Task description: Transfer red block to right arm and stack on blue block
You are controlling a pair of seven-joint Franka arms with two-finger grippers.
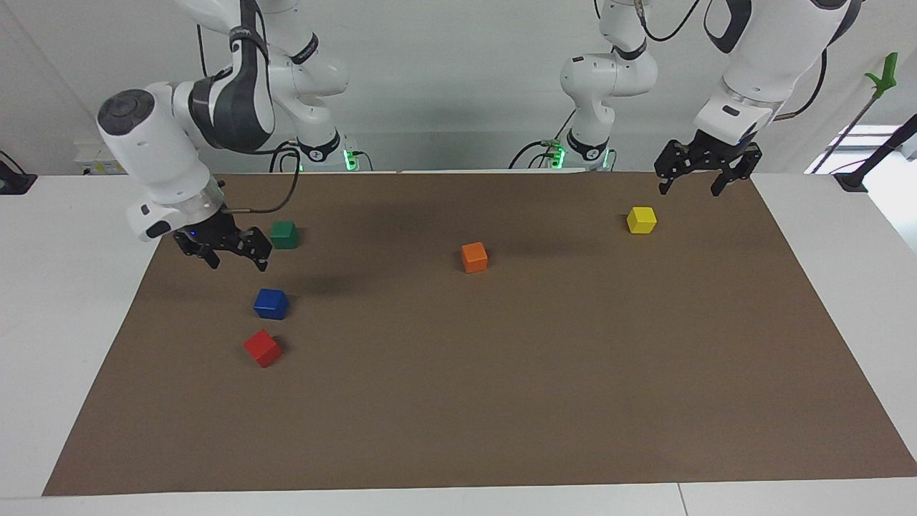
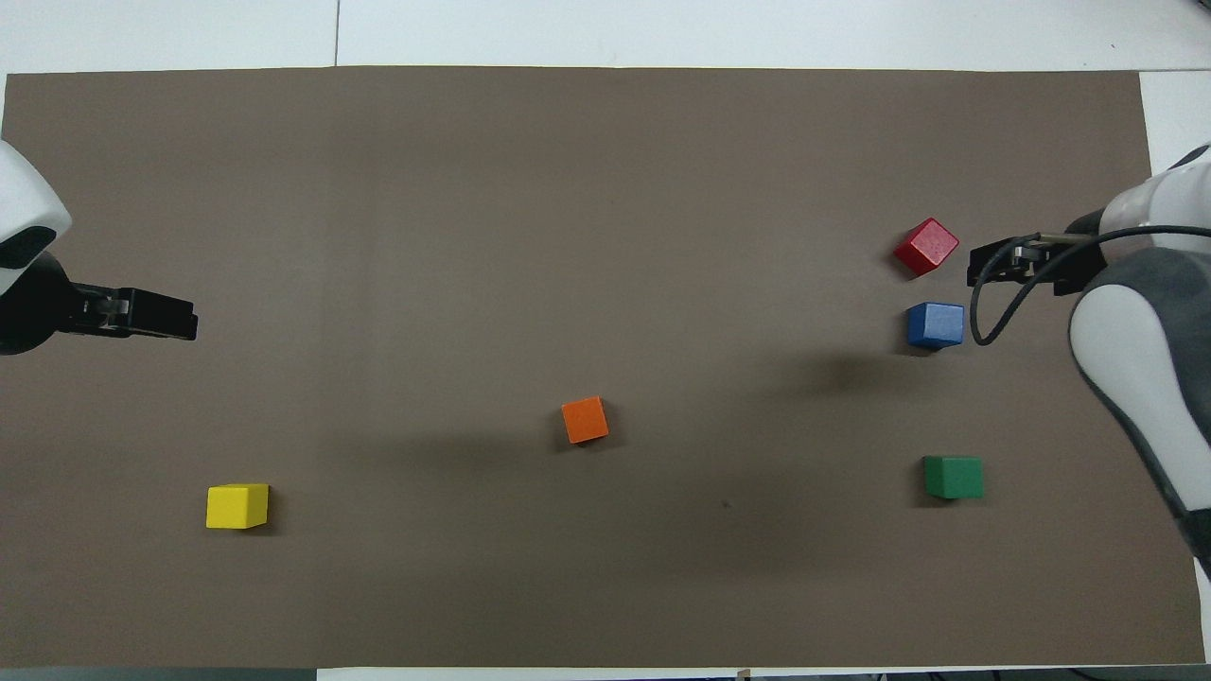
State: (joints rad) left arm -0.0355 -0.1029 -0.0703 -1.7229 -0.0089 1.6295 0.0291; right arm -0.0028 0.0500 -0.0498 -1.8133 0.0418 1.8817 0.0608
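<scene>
The red block [image 1: 262, 348] [image 2: 926, 246] lies on the brown mat [image 1: 501, 401] toward the right arm's end, with nothing gripping it. The blue block [image 1: 271, 304] [image 2: 936, 324] sits just nearer to the robots than the red one, a small gap between them. My right gripper [image 1: 238, 264] [image 2: 979, 265] hangs open and empty high above the blue block. At the other end, my left gripper [image 1: 689, 192] [image 2: 189, 323] waits open and empty in the air over the mat's edge beside the yellow block.
A green block [image 1: 284, 234] [image 2: 953, 477] sits nearer to the robots than the blue one. An orange block [image 1: 473, 256] [image 2: 585, 420] lies mid-mat. A yellow block [image 1: 641, 219] [image 2: 237, 506] rests toward the left arm's end.
</scene>
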